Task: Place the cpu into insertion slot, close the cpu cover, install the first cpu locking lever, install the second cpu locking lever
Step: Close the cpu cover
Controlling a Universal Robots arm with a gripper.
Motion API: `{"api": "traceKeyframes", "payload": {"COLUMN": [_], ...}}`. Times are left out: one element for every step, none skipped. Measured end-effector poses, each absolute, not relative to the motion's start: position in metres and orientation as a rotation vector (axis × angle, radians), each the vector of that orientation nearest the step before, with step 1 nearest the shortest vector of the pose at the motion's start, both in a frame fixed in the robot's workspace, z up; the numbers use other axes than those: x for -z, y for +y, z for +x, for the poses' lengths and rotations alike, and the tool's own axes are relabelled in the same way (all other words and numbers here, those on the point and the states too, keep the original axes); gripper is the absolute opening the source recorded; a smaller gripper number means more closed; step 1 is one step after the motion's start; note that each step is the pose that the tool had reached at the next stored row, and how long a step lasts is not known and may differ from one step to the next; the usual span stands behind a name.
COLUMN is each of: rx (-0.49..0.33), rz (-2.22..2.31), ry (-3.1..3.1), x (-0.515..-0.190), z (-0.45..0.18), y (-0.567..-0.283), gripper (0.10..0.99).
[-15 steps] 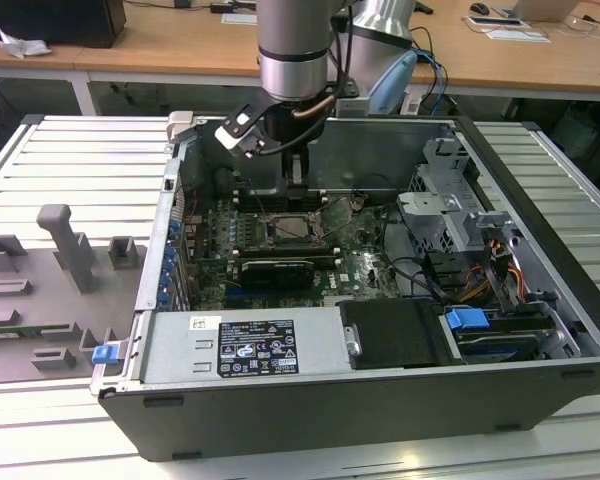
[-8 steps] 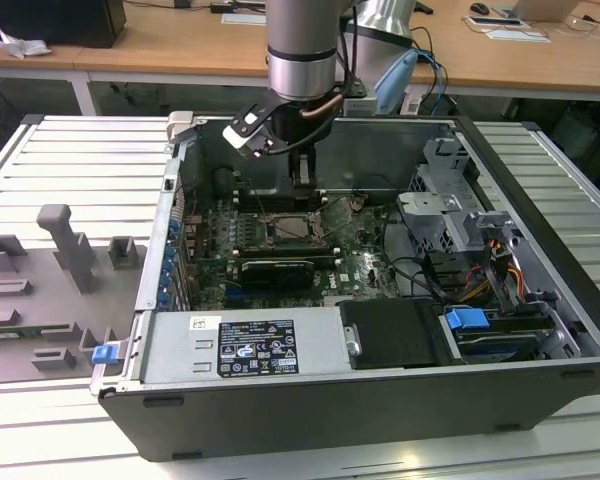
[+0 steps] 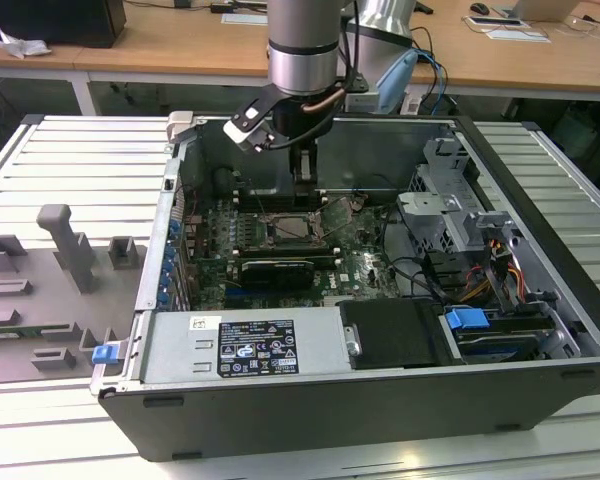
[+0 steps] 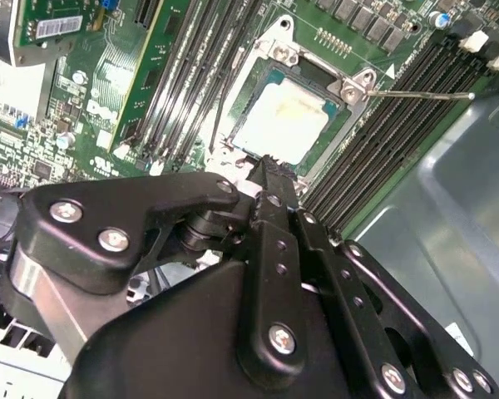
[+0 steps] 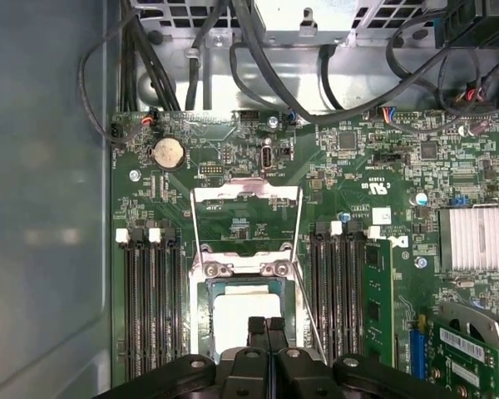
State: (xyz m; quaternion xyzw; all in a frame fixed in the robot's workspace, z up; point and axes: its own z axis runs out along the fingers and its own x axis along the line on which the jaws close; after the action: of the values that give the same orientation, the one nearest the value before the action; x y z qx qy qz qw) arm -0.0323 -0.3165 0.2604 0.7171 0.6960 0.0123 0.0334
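First step looks done: the pale silver-beige square cpu (image 5: 245, 320) lies in the dark, silver-rimmed square insertion slot (image 5: 245, 268), while the thin silver-framed cpu cover (image 5: 245, 193) stands open, the thin wire locking levers (image 4: 420, 94) appear unlatched, and the black tool (image 5: 266, 322), fingers pressed together and empty, hovers over the cpu's edge.

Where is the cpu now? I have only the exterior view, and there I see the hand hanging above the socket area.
Observer: In the first wrist view the cpu lies in the insertion slot, with its pale top up.
Operator: Is the cpu cover closed over it?
Observer: No. The first wrist view shows the cpu cover open, swung back away from the slot.
Operator: Does the hand hold something?
Observer: In the first wrist view the hand is shut and holds nothing. Its tips are over the cpu's edge, but I cannot tell whether they touch it.
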Motion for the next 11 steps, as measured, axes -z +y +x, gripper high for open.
{"api": "traceKeyframes", "payload": {"rx": [-0.037,-0.037,-0.037,-0.037,-0.036,-0.036,-0.036,-0.036,-0.036,-0.036,-0.036], "rz": [2.206,2.206,2.206,2.207,2.206,2.206,2.206,2.206,2.206,2.206,2.206], "ry": [2.141,2.141,2.141,2.141,2.141,2.141,2.141,2.141,2.141,2.141,2.141], "x": [-0.2605,-0.2605,-0.2605,-0.2605,-0.2606,-0.2614,-0.2622,-0.2632,-0.2641,-0.2646,-0.2648], "z": [-0.0313,-0.0296,-0.0284,-0.0276,-0.0273,-0.027,-0.0269,-0.0266,-0.0264,-0.026,-0.0251], "y": [-0.3165,-0.3165,-0.3165,-0.3165,-0.3165,-0.3165,-0.3165,-0.3165,-0.3165,-0.3165,-0.3164], "gripper": [0.106,0.106,0.106,0.106,0.106,0.106,0.106,0.106,0.106,0.106,0.106]}}
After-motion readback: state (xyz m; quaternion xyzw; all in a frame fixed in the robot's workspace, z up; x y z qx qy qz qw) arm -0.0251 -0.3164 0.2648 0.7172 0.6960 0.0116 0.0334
